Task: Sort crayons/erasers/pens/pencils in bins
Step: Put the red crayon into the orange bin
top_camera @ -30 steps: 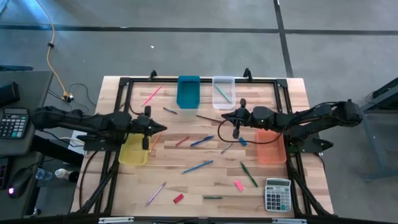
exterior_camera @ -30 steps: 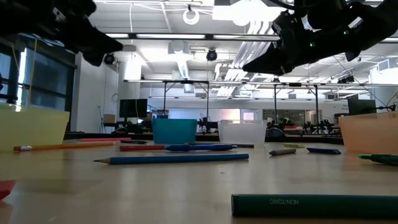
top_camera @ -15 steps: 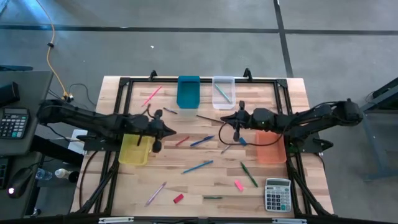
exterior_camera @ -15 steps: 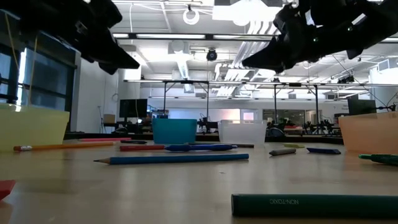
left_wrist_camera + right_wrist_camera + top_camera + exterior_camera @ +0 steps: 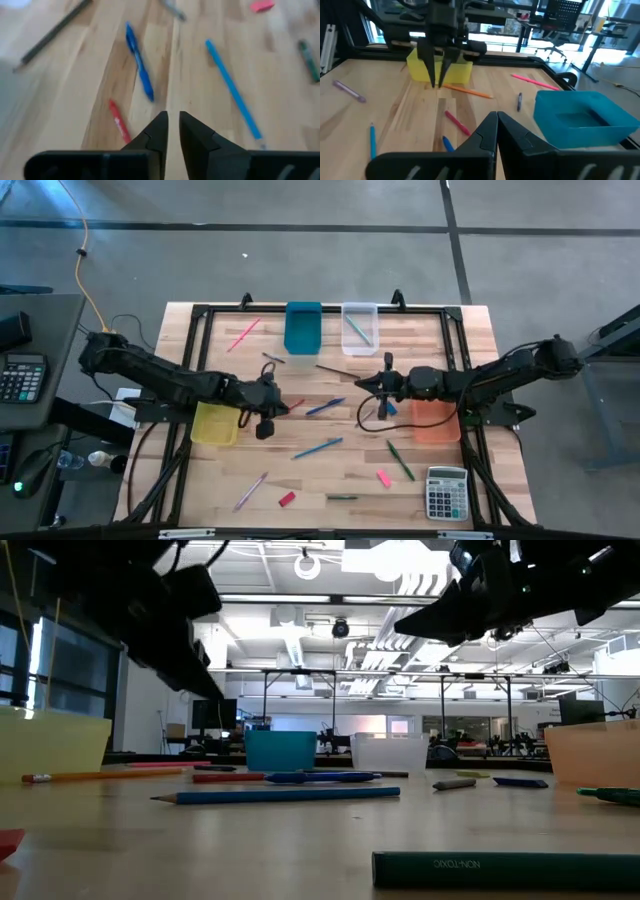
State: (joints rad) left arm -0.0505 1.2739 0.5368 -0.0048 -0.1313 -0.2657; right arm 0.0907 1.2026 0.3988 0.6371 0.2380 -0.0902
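Since the earlier frame your left gripper (image 5: 265, 418) has swung off the yellow bin (image 5: 215, 423) toward mid-table; its fingers stand slightly parted, holding nothing, above a red crayon (image 5: 119, 121). Your right gripper (image 5: 381, 390) hovers closed and empty, a blue eraser (image 5: 390, 408) just beside it, the orange bin (image 5: 435, 420) beyond.

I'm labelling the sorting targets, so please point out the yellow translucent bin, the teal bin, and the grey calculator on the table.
Yellow translucent plastic bin (image 5: 213, 426): high view, on its floor.
Teal rectangular plastic bin (image 5: 302, 328): high view, on its inside middle.
Grey calculator (image 5: 446, 492): high view, on its keypad.
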